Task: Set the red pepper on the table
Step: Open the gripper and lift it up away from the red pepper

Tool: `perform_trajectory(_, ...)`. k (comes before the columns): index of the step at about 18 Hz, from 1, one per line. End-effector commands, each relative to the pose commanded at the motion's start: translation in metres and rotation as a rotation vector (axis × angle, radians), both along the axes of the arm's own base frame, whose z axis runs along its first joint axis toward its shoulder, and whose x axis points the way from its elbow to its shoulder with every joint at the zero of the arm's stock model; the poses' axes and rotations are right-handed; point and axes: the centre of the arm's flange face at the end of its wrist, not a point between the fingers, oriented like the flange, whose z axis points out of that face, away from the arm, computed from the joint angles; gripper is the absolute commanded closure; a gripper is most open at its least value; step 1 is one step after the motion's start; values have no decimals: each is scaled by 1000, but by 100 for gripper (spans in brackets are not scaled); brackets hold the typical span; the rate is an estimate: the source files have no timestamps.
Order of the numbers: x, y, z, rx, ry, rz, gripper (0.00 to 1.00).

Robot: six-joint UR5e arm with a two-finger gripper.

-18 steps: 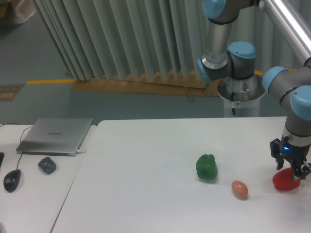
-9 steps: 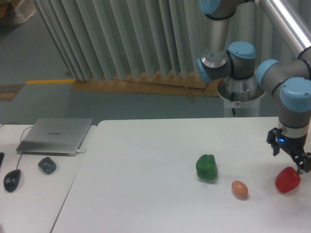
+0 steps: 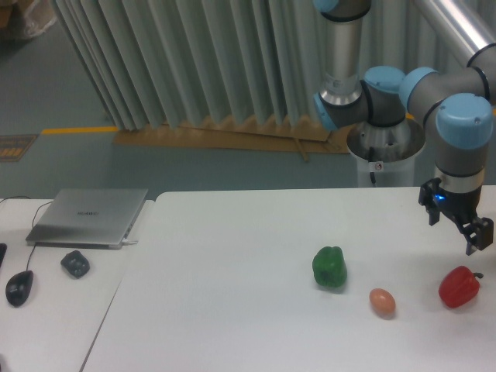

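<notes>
The red pepper [image 3: 458, 287] lies on the white surface [image 3: 232, 294] near its right edge, right of an egg [image 3: 381, 302]. The claw [image 3: 459, 227] hangs just above it, fingers apart, holding nothing.

One fixed camera, set high in front of the table [image 3: 232, 256], looks down and across it toward the curtain [image 3: 201, 62] behind; the view is wide, not close; left of the table the desk [image 3: 46, 310] shows; right of it the arm [image 3: 457, 116] runs out of frame at top
</notes>
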Motion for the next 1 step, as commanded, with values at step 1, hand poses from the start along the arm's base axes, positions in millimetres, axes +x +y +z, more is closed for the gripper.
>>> perform_trajectory(1, 1, 1, 0, 1, -1, -1, 0)
